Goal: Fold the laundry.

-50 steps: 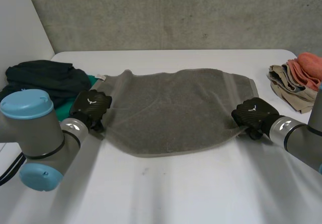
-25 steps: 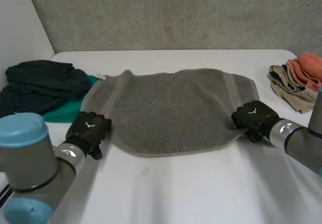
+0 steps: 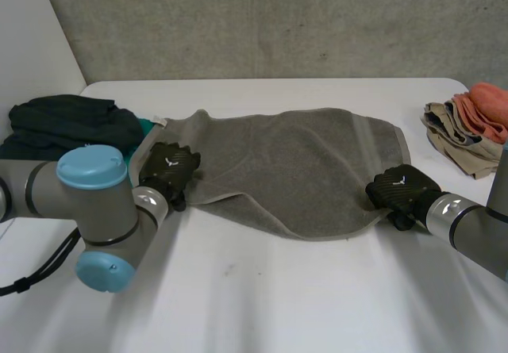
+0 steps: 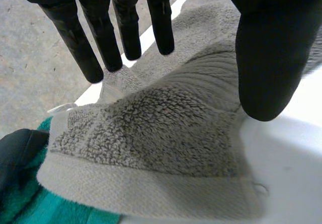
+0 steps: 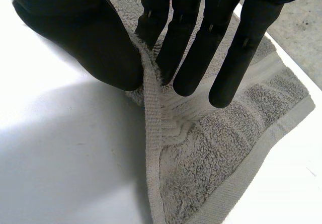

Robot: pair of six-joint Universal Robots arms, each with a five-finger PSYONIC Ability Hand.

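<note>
- My right hand pinches the grey towel by its right edge; it lies spread on the counter.
- My left hand sits straight-fingered over the left corner, unclosed; lifting now could skew the towel.

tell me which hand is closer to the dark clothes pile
Left. The left hand sits on the towel beside the dark clothes pile; the right hand pinches the towel's opposite edge, far from it.

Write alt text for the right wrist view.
The right hand pinches the edge of a grey towel into a raised ridge between its thumb and straight fingers. The rest of the towel lies flat on a white table.
</note>
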